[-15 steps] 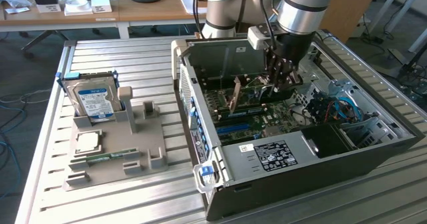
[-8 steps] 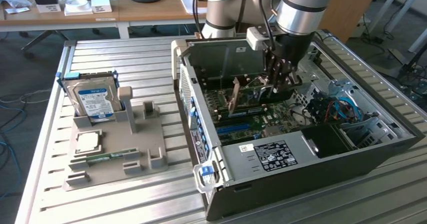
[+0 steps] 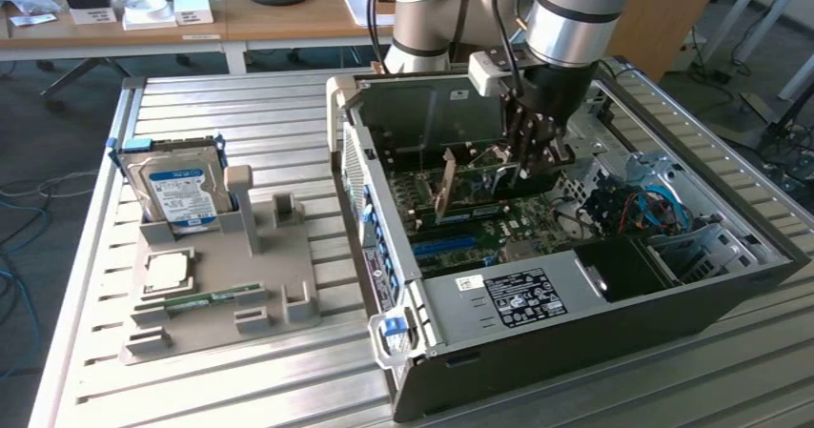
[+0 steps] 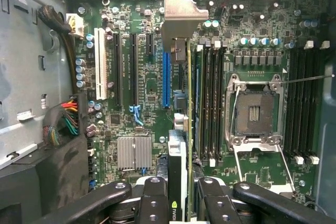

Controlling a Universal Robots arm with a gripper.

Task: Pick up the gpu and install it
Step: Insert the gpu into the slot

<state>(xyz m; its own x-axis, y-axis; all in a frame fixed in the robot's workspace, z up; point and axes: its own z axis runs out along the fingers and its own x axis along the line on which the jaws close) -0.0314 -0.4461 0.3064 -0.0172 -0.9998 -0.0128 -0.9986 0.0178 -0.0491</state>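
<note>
On the exterior view's left, a grey parts tray (image 3: 274, 285) holds a hard drive (image 3: 178, 192). Rightward, inside the open computer case (image 3: 573, 342), the gripper (image 3: 532, 156), fingers half closed, clamps the gpu (image 4: 178, 156) edge-down above the motherboard (image 4: 142, 93). The card seems to sit just beside the blue slot (image 4: 166, 77); pressed down misaligned, it could jam or scrape neighbouring parts.

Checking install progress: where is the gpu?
Exterior view, right of centre: the gpu is held on edge in the gripper inside the computer case, over the motherboard.

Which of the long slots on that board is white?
The white slot beside the row of small blue capacitors, near the coloured cables; every other slot is black or blue.
</note>
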